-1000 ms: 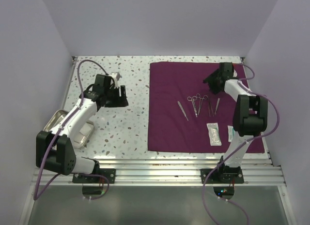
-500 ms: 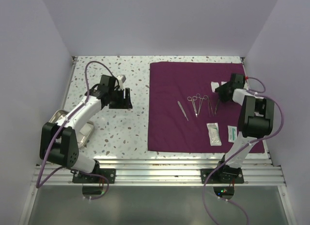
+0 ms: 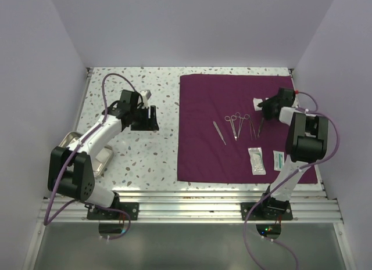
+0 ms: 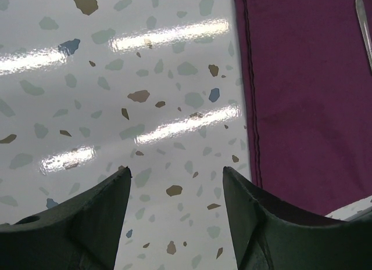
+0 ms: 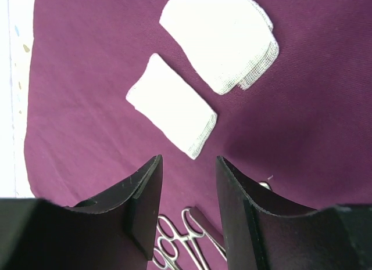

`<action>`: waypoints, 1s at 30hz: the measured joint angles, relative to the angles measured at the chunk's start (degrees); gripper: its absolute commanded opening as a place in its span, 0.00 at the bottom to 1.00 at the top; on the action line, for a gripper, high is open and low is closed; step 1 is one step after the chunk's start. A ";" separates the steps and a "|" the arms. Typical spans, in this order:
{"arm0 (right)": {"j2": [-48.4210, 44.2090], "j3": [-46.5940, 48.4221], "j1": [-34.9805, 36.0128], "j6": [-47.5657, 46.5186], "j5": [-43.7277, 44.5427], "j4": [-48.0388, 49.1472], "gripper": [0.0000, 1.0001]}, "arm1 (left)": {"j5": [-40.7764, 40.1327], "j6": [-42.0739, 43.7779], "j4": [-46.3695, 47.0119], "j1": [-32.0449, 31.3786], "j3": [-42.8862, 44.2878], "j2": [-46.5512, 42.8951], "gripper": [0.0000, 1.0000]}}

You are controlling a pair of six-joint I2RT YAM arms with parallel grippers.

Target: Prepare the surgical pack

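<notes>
Swung rightward since a second before, my left gripper (image 4: 177,171) hung open and empty beside the surgical pack (image 3: 200,107), spread flat on the table (image 3: 139,159); my right gripper (image 5: 187,159), open too, hovered over gauze pads (image 5: 171,111).

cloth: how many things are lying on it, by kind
steel instruments: 5
gauze pads: 2
packets: 2
total on the cloth: 9
</notes>
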 measured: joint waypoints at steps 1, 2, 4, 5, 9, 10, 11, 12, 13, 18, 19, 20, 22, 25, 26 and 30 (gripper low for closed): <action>0.39 0.00 0.00 0.15 -0.24 0.28 0.45 | 0.00 0.00 0.00 0.00 0.00 0.00 0.68; 0.76 0.00 0.00 0.28 -0.31 0.59 0.45 | 0.00 0.00 0.00 0.00 0.00 0.00 0.68; 1.46 0.00 0.02 0.61 -0.50 1.42 0.43 | 0.00 0.00 0.00 0.00 0.00 0.02 0.68; 1.84 0.00 0.02 0.87 -0.55 1.70 0.43 | 0.00 0.00 0.00 0.00 -0.02 0.04 0.68; 2.60 0.00 -0.02 1.95 -0.70 3.58 0.42 | 0.00 0.02 -0.02 0.00 -0.02 0.46 0.68; 2.78 0.00 -0.04 2.21 -0.70 3.98 0.42 | 0.00 0.02 0.00 0.00 -0.02 0.61 0.68; 3.02 0.00 -0.04 2.40 -0.70 4.44 0.41 | 0.00 0.02 -0.02 0.00 -0.02 0.76 0.68; 3.26 0.00 -0.04 2.73 -0.72 4.90 0.41 | 0.00 0.02 -0.04 0.00 -0.02 0.87 0.68; 3.39 0.00 -0.09 2.89 -0.79 5.27 0.41 | 0.02 0.02 -0.04 0.00 -0.02 0.94 0.68; 4.15 0.02 -0.15 3.72 -0.92 7.13 0.40 | 0.07 0.04 -0.04 0.00 -0.02 0.98 0.68; 4.15 0.02 -0.20 3.78 -0.92 7.15 0.40 | 0.09 0.04 -0.04 0.00 -0.02 0.98 0.68; 4.17 0.02 -0.20 3.87 -0.92 7.17 0.40 | 0.13 0.04 -0.04 0.02 -0.02 0.98 0.68; 4.26 0.07 -0.22 3.89 -0.92 7.17 0.38 | 0.17 0.04 -0.04 0.02 -0.02 1.03 0.68; 4.85 0.66 -0.28 3.91 -0.94 7.21 0.34 | 0.31 0.07 -0.04 0.02 -0.02 1.18 0.68; 5.09 0.94 -0.31 3.89 -0.96 7.21 0.32 | 0.39 0.07 -0.02 0.02 -0.02 1.27 0.68; 5.22 1.14 -0.31 3.89 -0.90 6.64 0.17 | 0.66 0.07 -0.02 0.02 -0.02 1.60 0.68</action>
